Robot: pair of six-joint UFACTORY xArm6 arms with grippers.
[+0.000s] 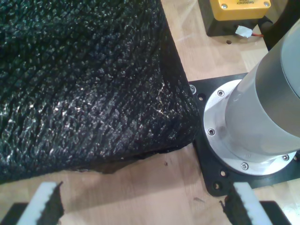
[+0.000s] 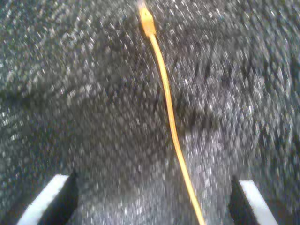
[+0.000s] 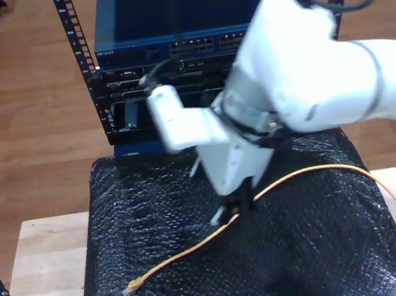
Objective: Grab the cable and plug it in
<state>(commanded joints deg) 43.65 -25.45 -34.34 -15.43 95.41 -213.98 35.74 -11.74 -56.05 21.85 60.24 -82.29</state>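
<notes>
Yellow-orange cable (image 2: 169, 117) lies, seemingly untouched, between my second gripper's (image 2: 154, 199) wide-spread hand.

Even indoor light; the second wrist view is motion-blurred, the moving arm (image 3: 299, 83) smeared.

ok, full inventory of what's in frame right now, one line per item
cable: 1, yellow-orange, lying across the mat, plug end near the exterior view's lower left
mat: 1, black, textured, covering most of the table
table: 1, light wood, bare at the exterior view's left and right edges
rack of network gear: 1, black frame with blue and black units, behind the mat
yellow box: 1, yellow on a black base, on the table near an arm's base
arm base plate: 1, black, bolted to the table
my second gripper: 1, open, straddling the cable above the mat
my first gripper: 1, open, over the table by the mat's corner
</notes>
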